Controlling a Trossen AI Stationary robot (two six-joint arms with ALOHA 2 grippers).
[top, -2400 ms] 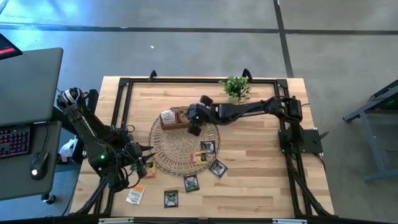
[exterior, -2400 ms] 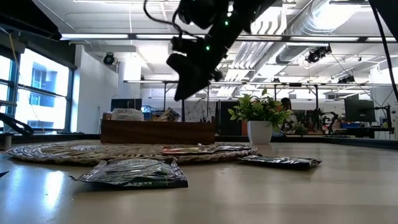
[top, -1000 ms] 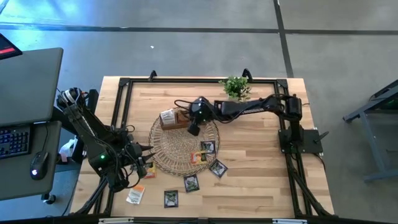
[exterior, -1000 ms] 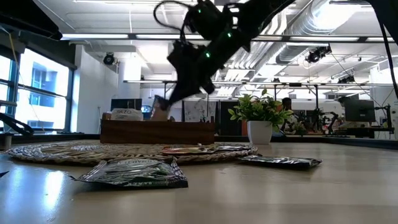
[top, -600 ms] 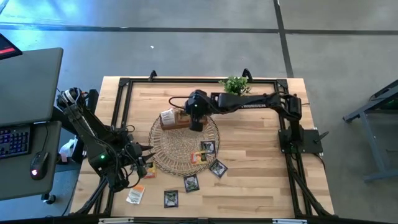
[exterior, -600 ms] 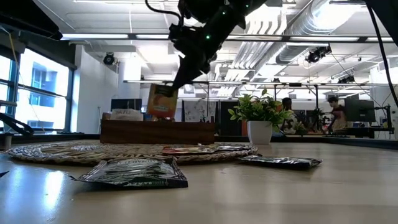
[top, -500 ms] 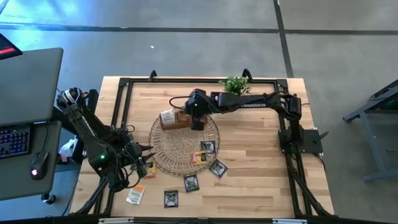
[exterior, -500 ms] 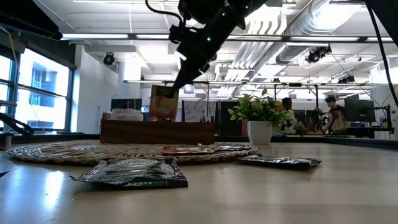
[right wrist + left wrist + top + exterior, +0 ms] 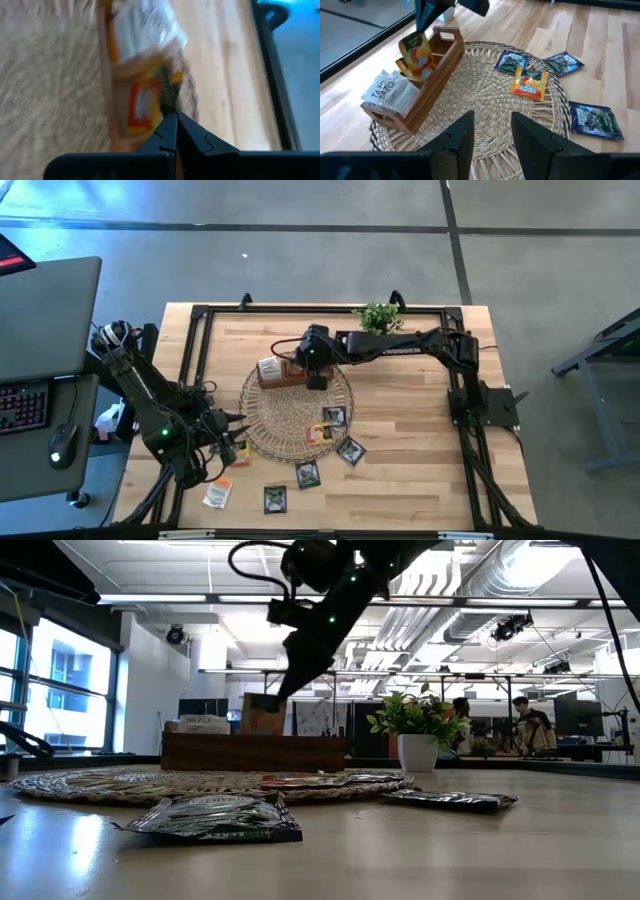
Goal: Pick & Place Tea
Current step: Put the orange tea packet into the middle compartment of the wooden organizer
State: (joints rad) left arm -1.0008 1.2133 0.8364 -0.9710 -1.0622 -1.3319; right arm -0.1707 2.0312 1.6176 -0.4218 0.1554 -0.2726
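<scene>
An orange tea packet (image 9: 418,54) hangs over the brown wooden tray (image 9: 427,87), with my right gripper (image 9: 285,690) shut on it; its lower end is down between the tray's walls. White packets (image 9: 389,91) stand in the tray's end compartment. The tray sits on the far left part of the round woven mat (image 9: 295,420). More tea lies flat: an orange packet (image 9: 530,83) and a dark one (image 9: 512,60) on the mat, others (image 9: 307,474) on the table. My left gripper (image 9: 492,135) hovers open near the table's left near corner, holding nothing. My right gripper pinches the orange packet's upper edge (image 9: 414,39) between its two shut fingers (image 9: 170,131). The fingers slant down from above over the tray. The packet hangs below them, tilted, with its lower end (image 9: 258,728) behind the tray's wall.
A small green potted plant (image 9: 379,319) stands at the far edge, right of the tray. Loose packets (image 9: 274,499) lie near the front edge. A black frame (image 9: 200,315) runs around the table. A desk with a keyboard (image 9: 25,408) stands left of the table.
My right gripper has swung a little toward the table's far edge over the tray, first rising with the orange packet hanging clear, then sinking. The packet's lower end has gone down behind the tray's wall.
</scene>
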